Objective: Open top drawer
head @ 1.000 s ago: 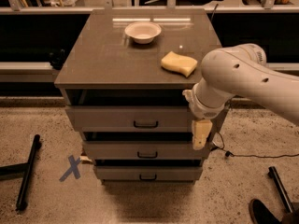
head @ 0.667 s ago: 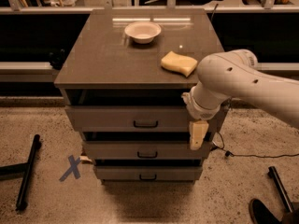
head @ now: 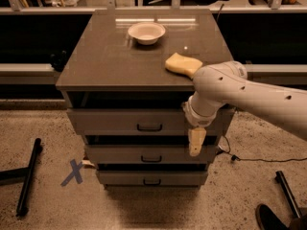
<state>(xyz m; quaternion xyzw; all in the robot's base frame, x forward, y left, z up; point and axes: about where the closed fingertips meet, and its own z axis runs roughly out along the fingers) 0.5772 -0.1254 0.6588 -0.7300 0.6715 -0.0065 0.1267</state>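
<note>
top drawer: the wide, flat matte grey top drawer (head: 110,121) is seen just under the cabinet's top slab, with its small black centre pull (head: 149,127) untouched.
gripper: the tan-tipped gripper (head: 196,142) on the white arm is held pointing down, right of the pull and in front of the drawer fronts; whether it is open or closed cannot be told.
done: nothing is judged done; the drawer appears shut.
left: the pull is to be reached, grasped and drawn outward.
</note>
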